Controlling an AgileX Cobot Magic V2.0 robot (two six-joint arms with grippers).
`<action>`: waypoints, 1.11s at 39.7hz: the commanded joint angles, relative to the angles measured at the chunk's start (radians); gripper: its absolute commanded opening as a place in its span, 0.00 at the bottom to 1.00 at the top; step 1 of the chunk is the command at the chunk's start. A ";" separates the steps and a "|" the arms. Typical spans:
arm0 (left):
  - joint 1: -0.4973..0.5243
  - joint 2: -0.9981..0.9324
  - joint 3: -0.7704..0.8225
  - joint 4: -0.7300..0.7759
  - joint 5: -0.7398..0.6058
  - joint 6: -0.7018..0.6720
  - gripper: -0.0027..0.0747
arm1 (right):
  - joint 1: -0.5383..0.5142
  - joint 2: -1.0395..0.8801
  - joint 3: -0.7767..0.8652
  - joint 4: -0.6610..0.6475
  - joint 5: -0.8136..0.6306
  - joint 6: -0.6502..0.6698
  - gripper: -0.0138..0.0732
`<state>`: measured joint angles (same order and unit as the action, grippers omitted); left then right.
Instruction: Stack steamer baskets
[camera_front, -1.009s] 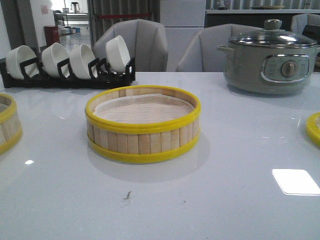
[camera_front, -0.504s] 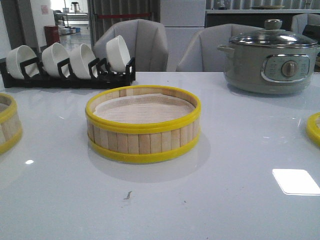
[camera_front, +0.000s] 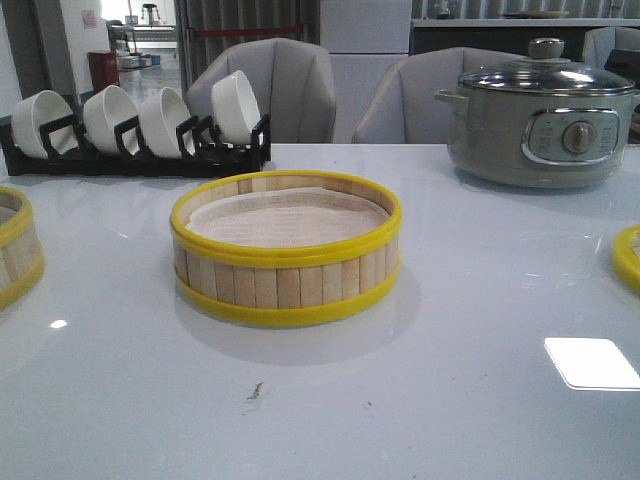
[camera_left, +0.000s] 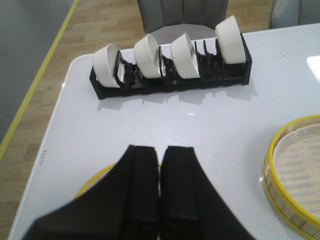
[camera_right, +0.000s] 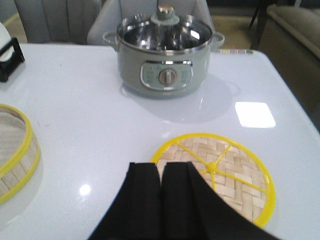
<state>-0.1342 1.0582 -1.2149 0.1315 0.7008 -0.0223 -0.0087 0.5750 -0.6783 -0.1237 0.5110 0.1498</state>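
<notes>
Since both grippers are closed and empty, the left gripper above the steamer basket at the desk's left edge should open wide before descending, then carry it onto the centre basket; the right gripper hovers over the bamboo lid at the right edge.

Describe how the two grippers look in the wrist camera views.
Both look alike. The left gripper and right gripper each show two matte black fingers, flat-topped with squared tips, flaring wider towards the wrist. No cables, labels or markings are visible. The arms themselves are out of view.
</notes>
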 joint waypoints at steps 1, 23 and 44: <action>-0.004 -0.014 -0.035 0.004 -0.058 -0.001 0.14 | -0.004 0.097 -0.079 0.000 -0.032 -0.005 0.19; -0.004 -0.014 -0.035 -0.001 -0.067 -0.001 0.14 | -0.004 0.170 -0.084 0.000 -0.146 -0.005 0.19; -0.007 -0.016 -0.035 -0.084 -0.135 0.003 0.23 | -0.004 0.170 -0.084 0.000 -0.212 -0.005 0.37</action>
<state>-0.1342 1.0582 -1.2149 0.0847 0.6903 -0.0223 -0.0087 0.7447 -0.7240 -0.1219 0.3741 0.1498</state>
